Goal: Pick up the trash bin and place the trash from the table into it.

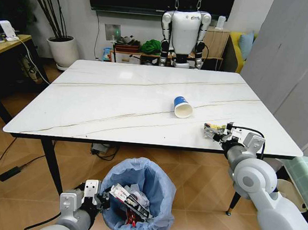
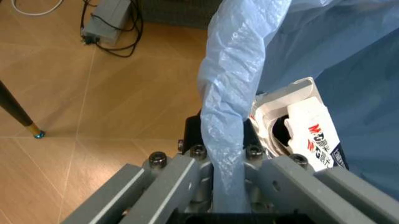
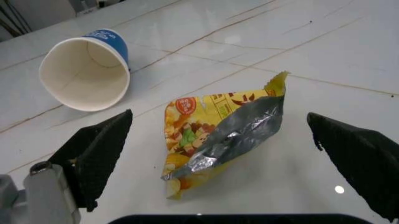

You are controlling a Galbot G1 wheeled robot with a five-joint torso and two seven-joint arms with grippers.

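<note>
While the left gripper (image 1: pixel 98 197) clamps the bin (image 1: pixel 136 199) rim below the table (image 1: pixel 90 110) edge, ready to catch trash, the right gripper (image 3: pixel 218 154) straddles the yellow wrapper (image 3: pixel 218 135), fingers apart; the blue cup (image 1: pixel 182 107) waits nearby.

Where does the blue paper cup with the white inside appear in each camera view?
Head view: the blue paper cup with white inside lies on its side, right of centre on the white marble-look table.
Left wrist view: not in it.
Right wrist view: the cup is beyond the open right end effector.
Shared landmark: the crinkled yellow snack wrapper, near the cup.
</note>
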